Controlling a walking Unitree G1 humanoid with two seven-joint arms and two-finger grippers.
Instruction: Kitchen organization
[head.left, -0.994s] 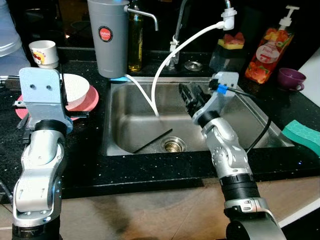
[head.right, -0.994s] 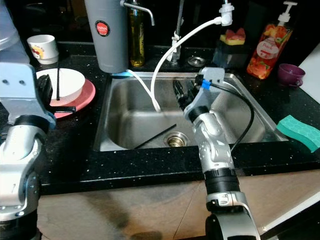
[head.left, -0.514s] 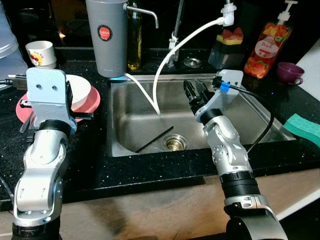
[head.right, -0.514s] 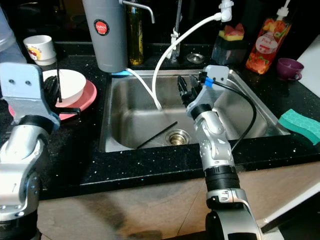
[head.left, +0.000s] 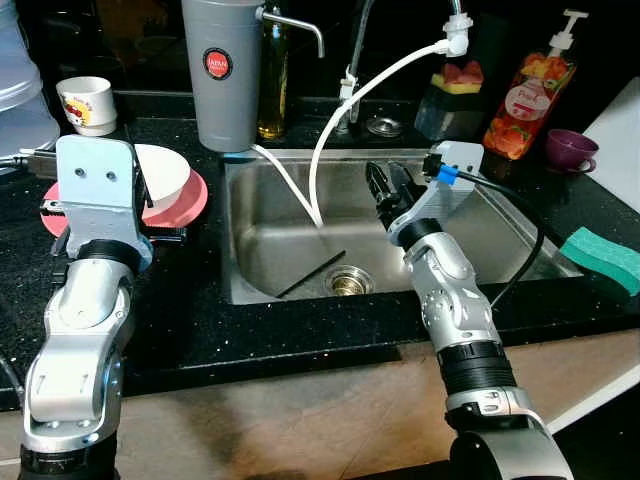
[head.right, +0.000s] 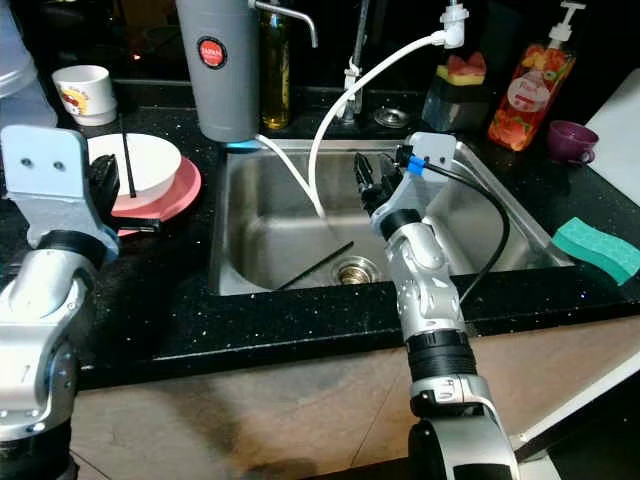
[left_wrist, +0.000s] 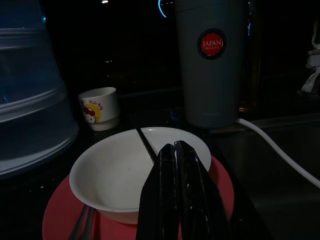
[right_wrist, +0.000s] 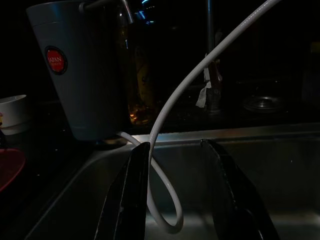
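Note:
A white bowl (head.right: 150, 160) sits on a red plate (head.right: 185, 185) on the black counter, left of the sink. One black chopstick (head.right: 126, 160) lies across the bowl from rim to rim. My left gripper (left_wrist: 174, 145) hovers over the bowl's near side, shut, the chopstick passing beside its fingers. A second black chopstick (head.left: 310, 275) lies on the sink floor by the drain (head.left: 345, 282). My right gripper (head.left: 385, 188) hangs over the sink (head.left: 265, 225), open and empty, its fingers (right_wrist: 132, 195) either side of a white hose (right_wrist: 170, 110) in the right wrist view.
A tall grey tumbler (head.left: 228, 75) stands at the sink's back left corner, an oil bottle behind it. A small printed cup (head.left: 85, 103) sits back left. Behind the sink stand a sponge holder (head.left: 455, 95) and soap bottle (head.left: 525, 100). Purple cup (head.left: 570, 150) and green sponge (head.left: 600, 255) lie right.
The head views have shifted slightly. Both arms hold much the same places over the bowl and the sink; the chopsticks have not moved.

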